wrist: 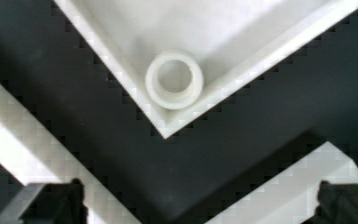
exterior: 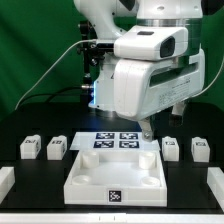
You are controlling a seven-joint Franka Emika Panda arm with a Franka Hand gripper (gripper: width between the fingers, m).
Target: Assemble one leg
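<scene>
Gripper hangs above the tray, by its near corner on the exterior view's right. Fingers are wide apart with nothing between them. Wrist view shows that corner's round hole. All 4 legs sit on the table, 2 each side of the tray.

Glossy white arm with rounded casings, ending in two dark fingers.
</scene>
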